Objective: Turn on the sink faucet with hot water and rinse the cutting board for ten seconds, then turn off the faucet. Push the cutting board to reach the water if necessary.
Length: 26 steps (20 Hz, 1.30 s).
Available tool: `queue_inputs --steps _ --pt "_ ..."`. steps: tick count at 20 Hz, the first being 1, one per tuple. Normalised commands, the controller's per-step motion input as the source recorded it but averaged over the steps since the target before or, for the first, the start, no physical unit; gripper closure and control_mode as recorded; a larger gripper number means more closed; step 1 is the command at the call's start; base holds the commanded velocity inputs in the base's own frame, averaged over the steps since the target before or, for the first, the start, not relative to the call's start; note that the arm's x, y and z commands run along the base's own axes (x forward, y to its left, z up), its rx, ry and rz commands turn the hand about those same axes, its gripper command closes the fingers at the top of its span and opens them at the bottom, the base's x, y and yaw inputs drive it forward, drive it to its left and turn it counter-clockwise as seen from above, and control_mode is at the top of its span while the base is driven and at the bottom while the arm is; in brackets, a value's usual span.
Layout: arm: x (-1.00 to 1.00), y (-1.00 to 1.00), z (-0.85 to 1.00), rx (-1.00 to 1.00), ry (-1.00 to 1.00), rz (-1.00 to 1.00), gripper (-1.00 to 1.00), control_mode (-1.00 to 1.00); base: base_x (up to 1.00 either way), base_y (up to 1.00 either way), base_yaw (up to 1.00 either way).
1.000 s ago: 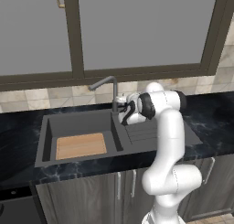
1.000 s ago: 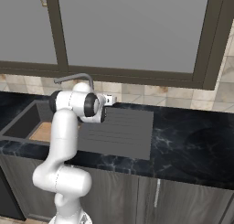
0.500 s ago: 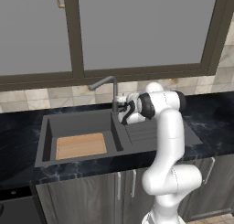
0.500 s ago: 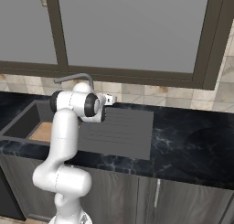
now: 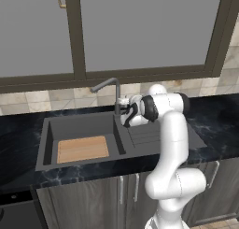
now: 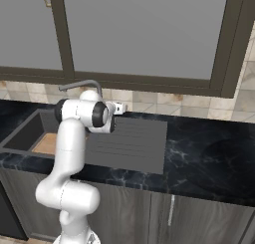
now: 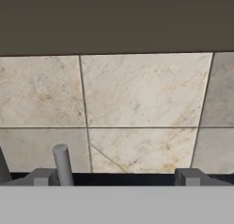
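- Behind the sink (image 5: 46, 144), at about 1 to 2 o'clock of its basin, stands the sink faucet (image 5: 115, 95); no water runs.
- End effector (image 5: 122, 112): jaws spread wide, empty, beside the faucet post at its 3 o'clock.
- Cutting board (image 5: 82, 149): flat on the basin floor.
- Step in hand: reaching the lever (image 7: 62, 163), apparently near one fingertip.
- Next: nudge the lever toward hot.

No readable text, label, brand, number or sign appears anywhere: the cabinet fronts, tiled wall, counter and sink are all plain and unmarked in each view.
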Motion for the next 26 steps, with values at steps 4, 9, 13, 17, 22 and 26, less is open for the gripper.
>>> queue_inputs --steps 4,9,13,17,22,26 --pt "0.0 0.07 0.0 0.0 0.0 0.03 -1.0 -1.0 0.0 0.0 0.0" --pt "0.0 0.06 0.0 0.0 0.0 0.02 -1.0 -1.0 0.0 0.0 0.0" --pt "0.09 0.0 0.0 0.0 0.0 0.0 -1.0 -1.0 0.0 0.0 0.0" --pt "0.07 0.0 0.0 0.0 0.0 0.0 -1.0 -1.0 0.0 0.0 0.0" --pt "0.04 0.0 0.0 0.0 0.0 0.0 -1.0 -1.0 0.0 0.0 0.0" --pt "0.01 0.0 0.0 0.0 0.0 0.0 -1.0 -1.0 0.0 0.0 0.0"
